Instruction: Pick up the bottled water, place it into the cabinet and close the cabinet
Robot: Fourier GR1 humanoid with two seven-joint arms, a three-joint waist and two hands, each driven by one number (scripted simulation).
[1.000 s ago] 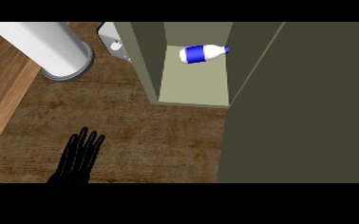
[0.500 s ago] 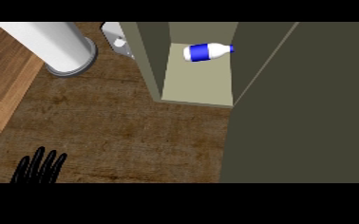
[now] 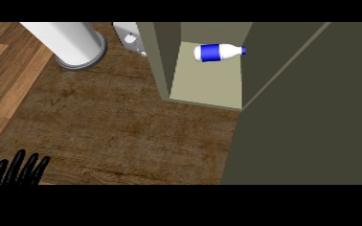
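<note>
Low at the lower left edge of the head view, the black left robot hand [image 3: 21,168] shows only its fingers, straight and pointing up, holding nothing. Well apart from it, up and to its right, the white plastic water bottle with a blue label and blue cap [image 3: 218,52] lies on its side on the pale floor of the olive-green cabinet [image 3: 166,57], cap pointing away from the robot hand. The cabinet's olive-green door [image 3: 304,119] stands open, filling the view's right side. Straight above the robot hand, a white cylinder on a grey ring base [image 3: 71,45] stands on the dark brown wooden table [image 3: 120,129]. The right robot hand is out of view.
</note>
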